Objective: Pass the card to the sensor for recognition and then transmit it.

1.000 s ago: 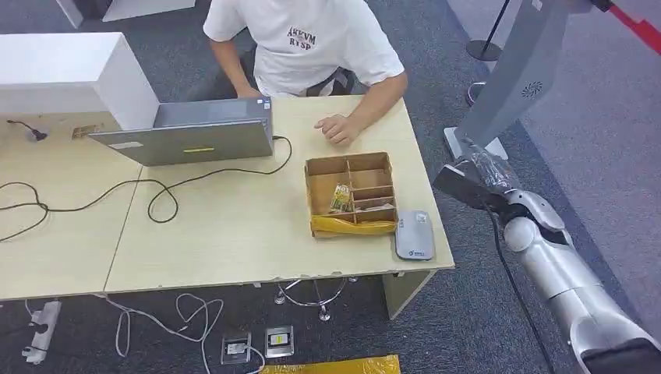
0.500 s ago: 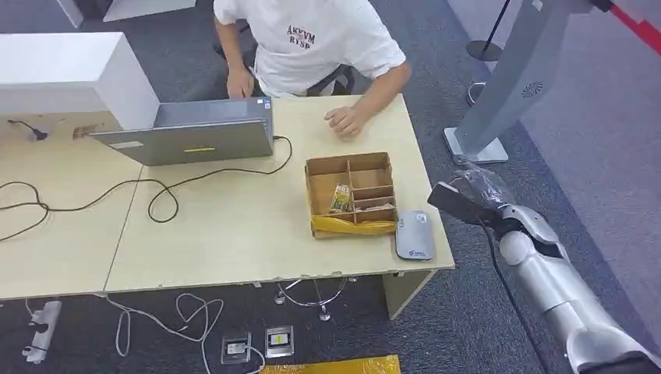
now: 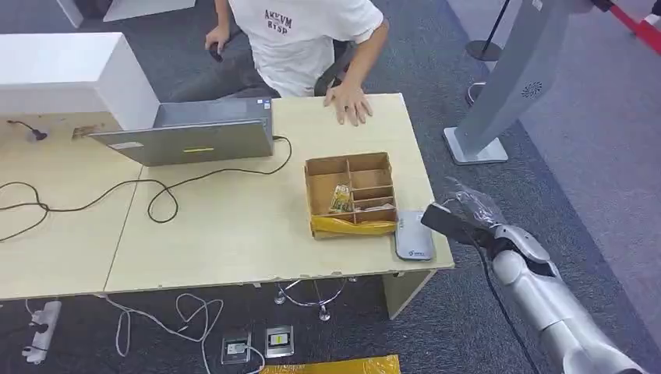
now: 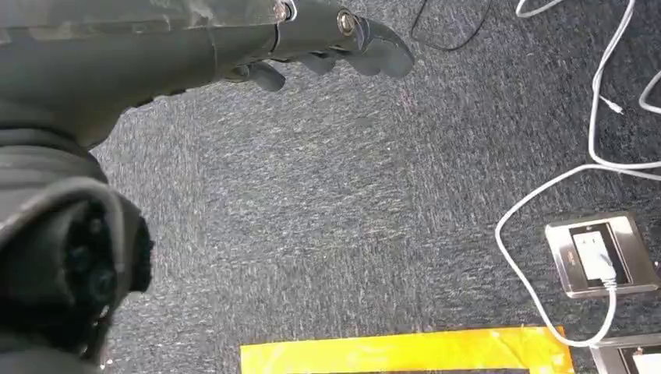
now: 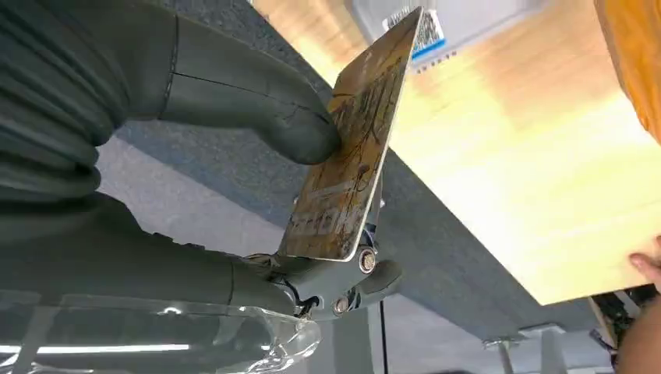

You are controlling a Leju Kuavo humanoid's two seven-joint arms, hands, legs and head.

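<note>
The right hand [image 3: 475, 226] pinches the card [image 5: 355, 148] beside the sensor [image 3: 413, 234]; I think it should lower it flat, close over the sensor

A dark grey carpet [image 3: 546, 148] covered the floor around the tables. Two pale wooden tables [image 3: 234, 234] stood side by side, their edges touching. A white cabinet [image 3: 70, 74] sat at the far left corner of the tables. To the right, on the carpet, stood a grey slanted stand [image 3: 507, 86] on a flat base, with a thin pole's round foot [image 3: 483, 51] behind it. Under the tables lay white cables [image 3: 179, 315], a power strip [image 3: 39, 331], two metal floor sockets [image 3: 253, 343] and a strip of yellow tape [image 3: 335, 365]. The light was even and soft.
</note>
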